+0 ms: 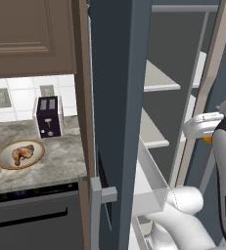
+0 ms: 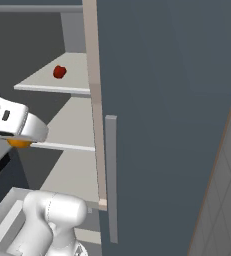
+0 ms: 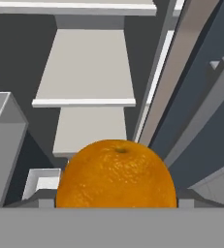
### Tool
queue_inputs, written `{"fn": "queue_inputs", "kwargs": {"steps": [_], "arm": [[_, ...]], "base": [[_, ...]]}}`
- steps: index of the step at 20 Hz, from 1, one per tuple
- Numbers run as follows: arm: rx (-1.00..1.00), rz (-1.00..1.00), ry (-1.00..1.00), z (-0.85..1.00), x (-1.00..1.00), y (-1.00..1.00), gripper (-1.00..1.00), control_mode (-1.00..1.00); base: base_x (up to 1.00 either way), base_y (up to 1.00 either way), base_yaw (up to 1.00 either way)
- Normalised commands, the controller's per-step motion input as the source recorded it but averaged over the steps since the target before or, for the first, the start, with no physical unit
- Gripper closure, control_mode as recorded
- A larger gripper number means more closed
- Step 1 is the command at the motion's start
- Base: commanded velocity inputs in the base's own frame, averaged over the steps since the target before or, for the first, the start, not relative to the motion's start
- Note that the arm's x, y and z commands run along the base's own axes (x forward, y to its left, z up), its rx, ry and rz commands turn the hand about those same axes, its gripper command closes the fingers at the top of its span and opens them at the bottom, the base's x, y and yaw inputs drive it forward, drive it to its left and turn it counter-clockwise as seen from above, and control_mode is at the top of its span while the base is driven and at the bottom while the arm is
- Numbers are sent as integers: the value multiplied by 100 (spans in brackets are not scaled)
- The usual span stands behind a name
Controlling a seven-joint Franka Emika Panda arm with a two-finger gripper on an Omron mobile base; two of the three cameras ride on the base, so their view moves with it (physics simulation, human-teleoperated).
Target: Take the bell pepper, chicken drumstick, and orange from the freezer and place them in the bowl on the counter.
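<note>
The orange (image 3: 116,174) sits large between my fingers in the hand view, and my gripper (image 2: 19,141) is shut on it in front of the open freezer (image 2: 162,100). A sliver of the orange (image 1: 207,140) peeks out under my white hand in the left base view. The red bell pepper (image 2: 60,71) lies on an upper pale shelf (image 2: 62,82), above and to the right of my hand. On the counter (image 1: 60,161) to the left, the beige bowl (image 1: 2,161) holds the golden-brown chicken drumstick (image 1: 22,154).
A dark toaster (image 1: 48,117) stands behind the bowl against the tiled wall. The freezer door (image 1: 114,97) rises between counter and shelves. A clear drawer (image 1: 151,188) juts out low beside my arm. Below the counter is a black dishwasher front (image 1: 33,217).
</note>
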Motion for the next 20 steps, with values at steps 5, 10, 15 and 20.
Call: {"fn": "queue_inputs", "kwargs": {"steps": [5, 10, 15, 20], "arm": [[0, 0, 0, -25, 0, -4, 100, -100], [0, 0, 0, -24, 0, 0, 100, -100], [0, 0, 0, -8, -1, 0, 100, -100], [0, 0, 0, 0, -1, 0, 100, -100]], "base": [[0, 0, 0], [0, 0, 0], [0, 0, 0], [0, 0, 0]]}}
